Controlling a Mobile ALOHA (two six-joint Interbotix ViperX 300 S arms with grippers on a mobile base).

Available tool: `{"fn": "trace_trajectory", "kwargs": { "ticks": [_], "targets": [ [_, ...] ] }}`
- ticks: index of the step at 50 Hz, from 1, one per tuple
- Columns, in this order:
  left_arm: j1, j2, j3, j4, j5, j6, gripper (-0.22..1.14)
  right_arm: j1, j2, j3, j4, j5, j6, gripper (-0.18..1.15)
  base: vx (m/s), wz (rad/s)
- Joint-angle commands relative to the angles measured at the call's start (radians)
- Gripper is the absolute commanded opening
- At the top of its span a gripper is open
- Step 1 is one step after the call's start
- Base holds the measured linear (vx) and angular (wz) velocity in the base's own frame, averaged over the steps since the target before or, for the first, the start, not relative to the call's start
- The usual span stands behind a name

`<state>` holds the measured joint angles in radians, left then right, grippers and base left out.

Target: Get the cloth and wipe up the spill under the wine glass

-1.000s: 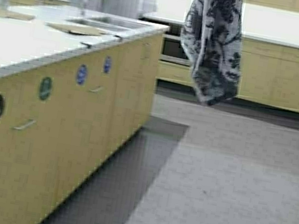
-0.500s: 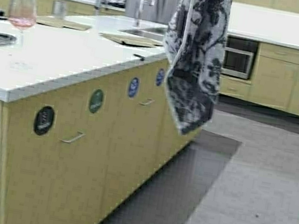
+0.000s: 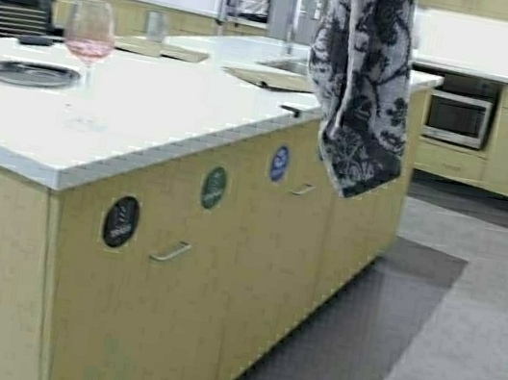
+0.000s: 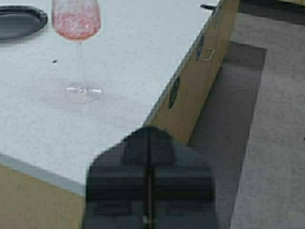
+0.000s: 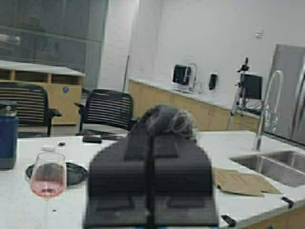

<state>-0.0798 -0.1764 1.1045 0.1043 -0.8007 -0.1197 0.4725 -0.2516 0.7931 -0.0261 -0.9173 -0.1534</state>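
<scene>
The cloth [image 3: 358, 90], pale with a dark floral print, hangs limp from the top of the high view, over the island's right side. In the right wrist view my right gripper [image 5: 151, 129] is shut on a bunched end of the cloth [image 5: 169, 119]. The wine glass [image 3: 90, 31] with pink drink stands on the white island counter [image 3: 178, 119] at the left. It also shows in the left wrist view [image 4: 76, 21], with a faint pink spill [image 4: 50, 93] around its foot. My left gripper [image 4: 148, 143] is shut and empty, above the counter's near corner.
A dark plate [image 3: 28, 72] lies left of the glass. Tan sheets [image 3: 268, 77], a steel tumbler [image 3: 155, 25] and a sink [image 3: 290, 64] are farther back. Black chairs [image 5: 102, 112] and a blue bottle [image 5: 7, 140] stand beyond. Grey rug [image 3: 459, 361] lies to the right.
The robot has moved: the island has shifted right in the high view and the wine glass and plate have come into view. The cloth still hangs from my right gripper, swinging a little.
</scene>
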Motion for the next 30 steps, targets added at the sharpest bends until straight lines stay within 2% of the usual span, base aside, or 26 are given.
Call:
{"fn": "trace_trajectory", "kwargs": {
  "ticks": [1, 9, 22, 30],
  "targets": [
    [-0.055, 0.044, -0.034, -0.003, -0.043, 0.0, 0.02, 0.003, -0.026, -0.014, 0.002, -0.028, 0.0, 0.05, 0.16, 0.21],
    [-0.133, 0.072, -0.046, -0.006, -0.049, 0.006, 0.02, 0.003, -0.026, -0.012, 0.002, -0.035, 0.0, 0.05, 0.16, 0.22],
    [-0.137, 0.212, -0.115, -0.011, -0.063, 0.014, 0.03, 0.002, -0.026, -0.017, 0.0, -0.044, 0.002, 0.05, 0.14, 0.16],
    [-0.137, 0.331, -0.123, -0.014, -0.17, 0.009, 0.03, 0.002, -0.025, -0.025, 0.0, -0.046, 0.002, 0.05, 0.12, 0.06]
  ]
}}
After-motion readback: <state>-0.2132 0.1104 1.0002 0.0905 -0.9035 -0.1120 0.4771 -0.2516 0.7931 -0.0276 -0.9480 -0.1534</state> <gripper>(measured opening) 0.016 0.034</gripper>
